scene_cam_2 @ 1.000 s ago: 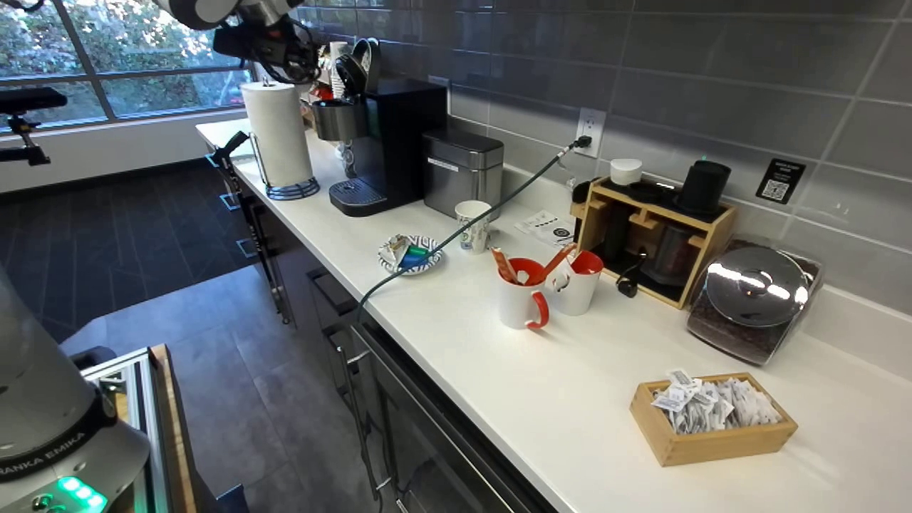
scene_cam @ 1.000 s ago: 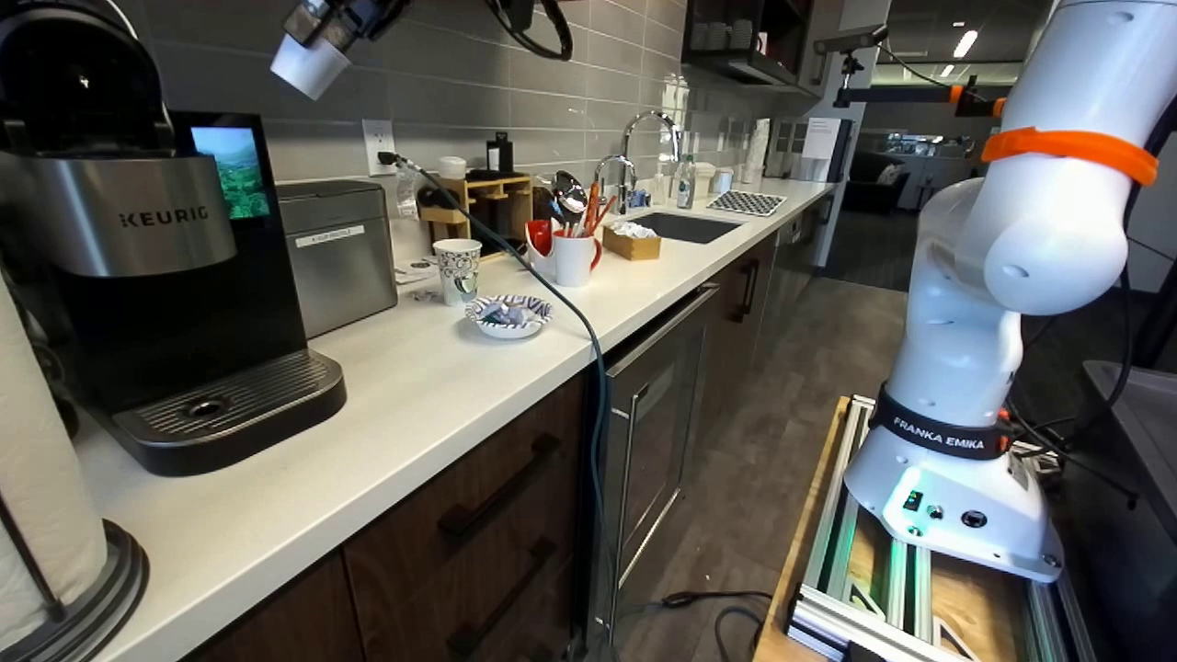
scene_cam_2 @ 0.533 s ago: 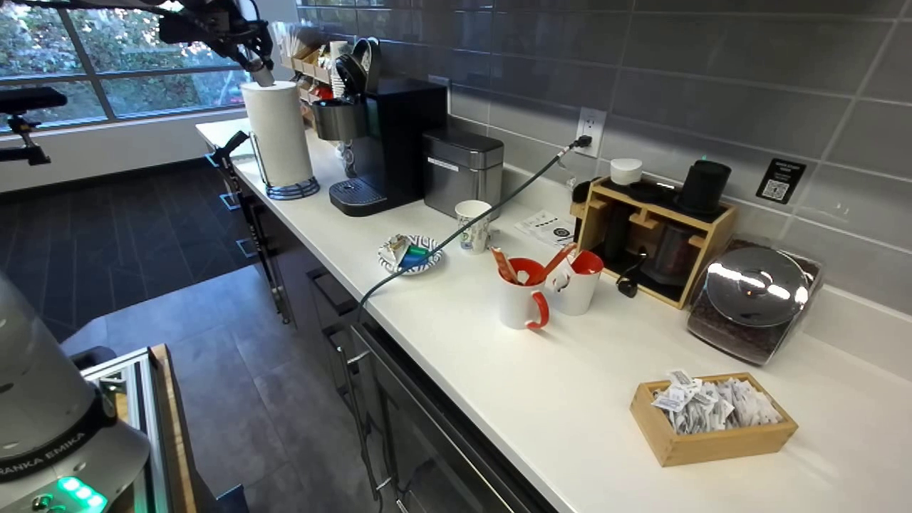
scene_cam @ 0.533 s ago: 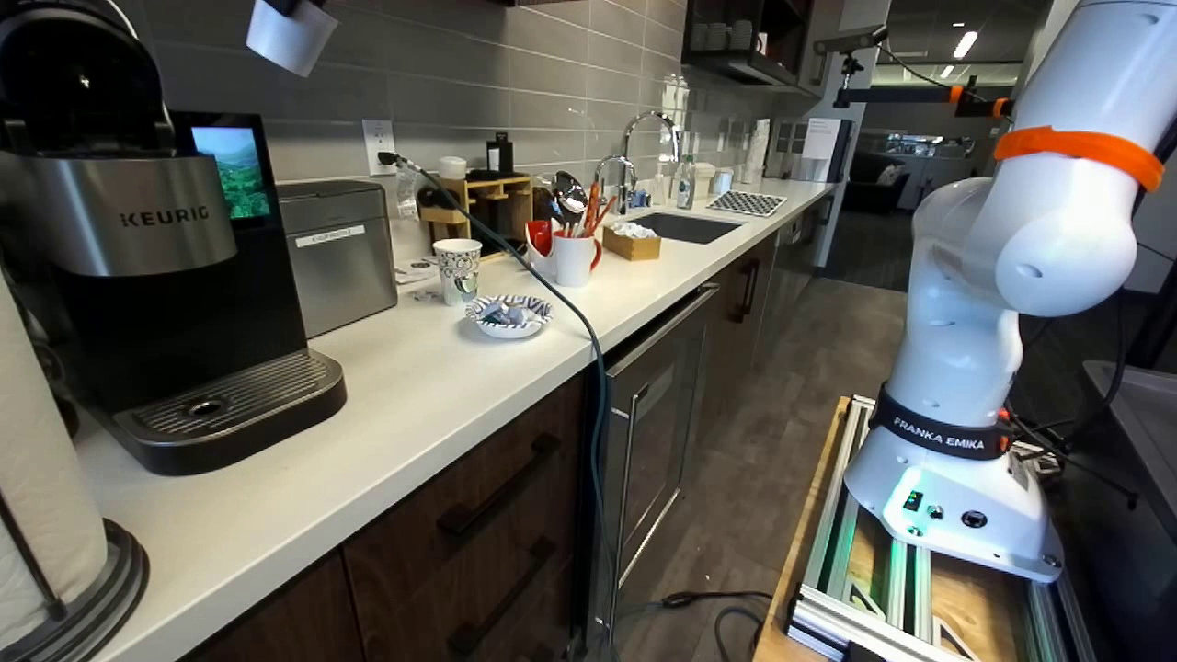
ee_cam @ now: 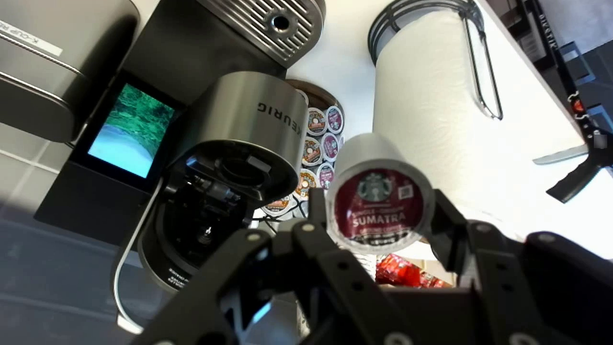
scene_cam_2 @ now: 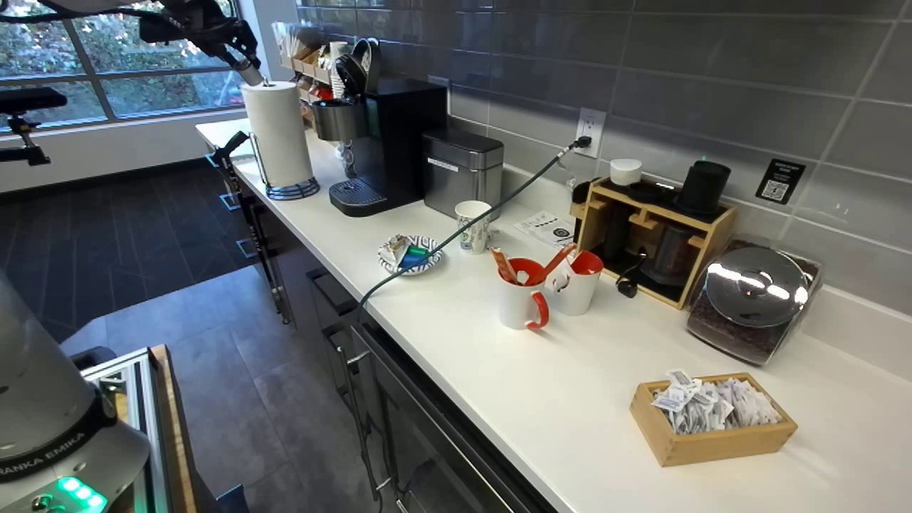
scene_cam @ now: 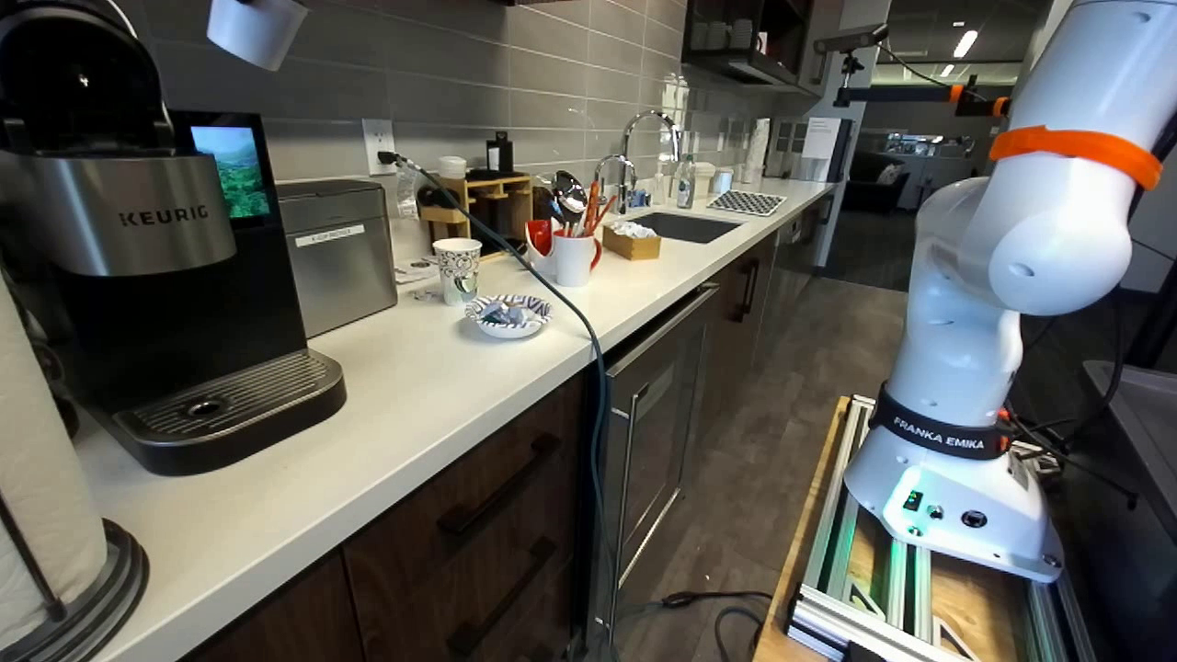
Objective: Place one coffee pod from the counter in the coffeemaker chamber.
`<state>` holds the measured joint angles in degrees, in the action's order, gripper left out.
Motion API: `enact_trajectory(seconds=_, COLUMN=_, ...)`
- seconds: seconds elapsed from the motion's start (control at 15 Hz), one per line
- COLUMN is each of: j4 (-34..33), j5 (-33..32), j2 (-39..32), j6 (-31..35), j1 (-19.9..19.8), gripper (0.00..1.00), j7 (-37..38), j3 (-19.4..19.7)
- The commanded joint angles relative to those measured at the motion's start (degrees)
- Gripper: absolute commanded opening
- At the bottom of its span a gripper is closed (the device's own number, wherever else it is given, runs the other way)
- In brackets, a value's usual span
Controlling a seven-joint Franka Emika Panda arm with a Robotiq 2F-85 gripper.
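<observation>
My gripper (ee_cam: 380, 215) is shut on the coffee pod (ee_cam: 378, 203), a whitish cup with a dark red lid facing the wrist camera. The pod also shows at the top of an exterior view (scene_cam: 256, 29), raised above the counter (scene_cam: 414, 395). In an exterior view my gripper (scene_cam_2: 242, 60) is tilted, with the pod (scene_cam_2: 249, 73) in front of or over the paper towel roll's top. The black and silver Keurig's lid is up, and the coffeemaker chamber (ee_cam: 242, 172) is open in the wrist view, left of the pod and apart from it. My gripper is mostly cut off in an exterior view.
A paper towel roll (scene_cam_2: 278, 135) stands beside the coffeemaker. A holder of several pods (ee_cam: 318, 143) is behind the machine's head. A steel bin (scene_cam: 336, 253) stands on its other side. A cable (scene_cam: 542, 276) crosses the counter near a patterned plate (scene_cam: 508, 315) and paper cup (scene_cam: 458, 269).
My gripper has carried the pod left and upward in an exterior view. In an exterior view it has moved left, and the pod, hidden before, now shows.
</observation>
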<state>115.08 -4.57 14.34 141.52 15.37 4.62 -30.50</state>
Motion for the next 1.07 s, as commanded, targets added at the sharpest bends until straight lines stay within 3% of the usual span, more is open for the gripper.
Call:
enact_trajectory(seconds=0.0, j4=-6.37, j5=-11.10, j2=-2.56, j6=-5.45, j1=-9.02, gripper=0.28, j7=15.73, j3=-11.59)
enact_trajectory(seconds=0.2, j4=-14.57, j5=-25.50, j2=-9.77, j6=-15.25, j1=-12.38, gripper=0.28, j7=28.21, j3=-19.37)
enact_trajectory(seconds=0.4, j4=-22.22, j5=-33.56, j2=-19.78, j6=-25.65, j1=-7.01, gripper=0.28, j7=32.35, j3=-19.82)
enact_trajectory(seconds=0.53, j4=-26.64, j5=-33.98, j2=-25.48, j6=-27.29, j1=-1.60, gripper=0.28, j7=30.77, j3=-16.81)
enact_trajectory(seconds=0.8, j4=-35.50, j5=-29.55, j2=-34.13, j6=-23.23, j1=7.82, gripper=0.28, j7=25.22, j3=-7.78)
enact_trajectory(seconds=0.87, j4=-29.68, j5=-29.35, j2=-28.35, j6=-22.78, j1=8.48, gripper=0.53, j7=26.89, j3=-5.13)
enact_trajectory(seconds=1.0, j4=-33.27, j5=-28.59, j2=-31.76, j6=-22.48, j1=11.24, gripper=0.53, j7=25.48, j3=-2.37)
